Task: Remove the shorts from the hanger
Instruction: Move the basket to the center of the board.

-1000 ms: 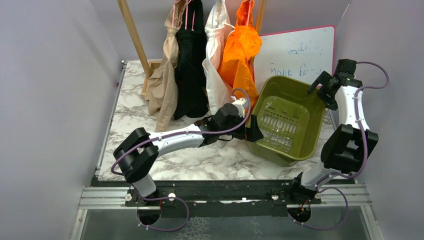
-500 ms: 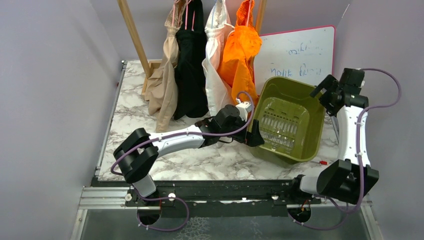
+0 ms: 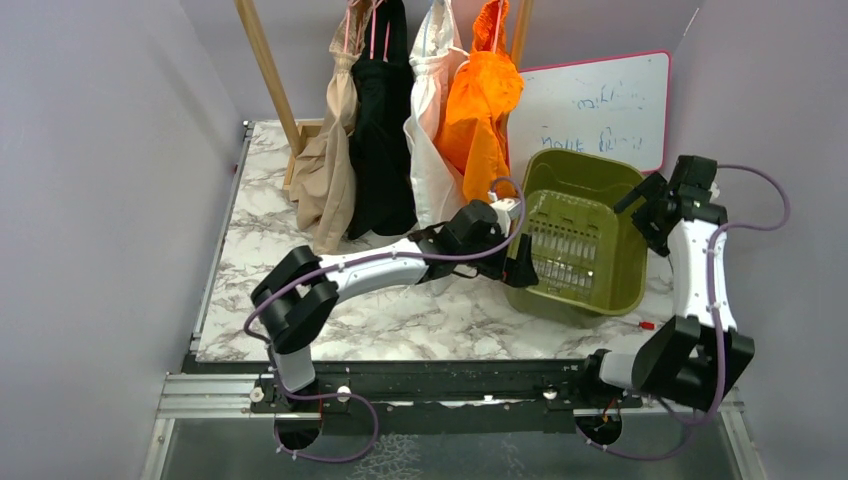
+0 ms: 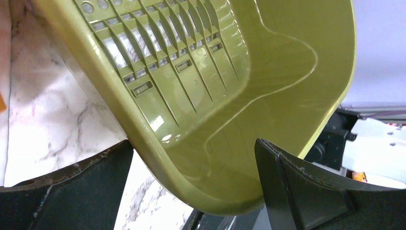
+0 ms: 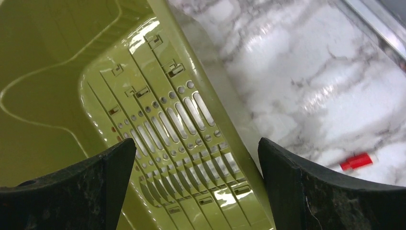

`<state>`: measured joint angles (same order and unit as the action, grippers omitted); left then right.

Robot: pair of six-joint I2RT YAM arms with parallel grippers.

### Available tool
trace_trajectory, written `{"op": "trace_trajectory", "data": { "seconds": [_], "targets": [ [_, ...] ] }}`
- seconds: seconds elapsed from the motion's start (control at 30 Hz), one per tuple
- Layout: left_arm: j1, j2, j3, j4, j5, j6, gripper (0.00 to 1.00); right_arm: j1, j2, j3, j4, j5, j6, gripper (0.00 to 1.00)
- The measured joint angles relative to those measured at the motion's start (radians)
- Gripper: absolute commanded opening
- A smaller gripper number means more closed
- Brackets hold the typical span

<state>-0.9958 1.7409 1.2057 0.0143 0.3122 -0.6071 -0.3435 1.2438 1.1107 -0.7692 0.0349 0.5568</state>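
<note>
Four shorts hang in a row from the wooden hanger rack at the back: tan shorts, black shorts, cream shorts and orange shorts. Both grippers are away from them, at an olive-green basket. My left gripper is open and straddles the basket's near-left corner, with gaps on both sides. My right gripper is open over the right wall of the basket, gripping nothing.
A whiteboard with a red frame leans at the back right behind the basket. A small red piece lies on the marble table by the right arm, also seen as the red piece. Grey walls close in on both sides.
The basket has stayed in about the same place. My left arm reached further right. My right gripper moved toward the front beside the basket's right rim.
</note>
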Motion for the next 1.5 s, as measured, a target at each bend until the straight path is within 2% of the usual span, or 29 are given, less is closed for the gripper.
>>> {"op": "trace_trajectory", "data": {
  "seconds": [0.33,0.57,0.83,1.0,1.13,1.33,1.5],
  "targets": [
    [0.004,0.219,0.286,-0.090,0.003,0.003,0.99,-0.009,0.298,0.270,0.043,-0.018,-0.063,0.99],
    [0.003,0.179,0.211,-0.028,-0.008,-0.006,0.99,-0.004,0.284,0.247,0.019,0.032,-0.079,0.99],
    [-0.003,0.116,0.117,0.021,-0.007,-0.001,0.99,0.015,0.174,0.248,-0.050,0.130,-0.079,0.99],
    [-0.006,0.108,0.105,0.032,-0.007,-0.001,0.99,0.015,0.155,0.285,-0.062,0.121,-0.106,0.99],
    [-0.008,0.106,0.102,0.040,-0.005,-0.005,0.99,0.015,0.104,0.276,-0.057,0.006,-0.152,0.99],
    [-0.015,0.111,0.109,0.068,0.020,-0.024,0.99,0.015,-0.066,0.188,0.001,-0.309,-0.192,0.99],
    [-0.028,0.092,0.093,0.066,-0.041,-0.023,0.99,0.017,-0.072,0.158,0.013,-0.452,-0.224,0.99]
  ]
}}
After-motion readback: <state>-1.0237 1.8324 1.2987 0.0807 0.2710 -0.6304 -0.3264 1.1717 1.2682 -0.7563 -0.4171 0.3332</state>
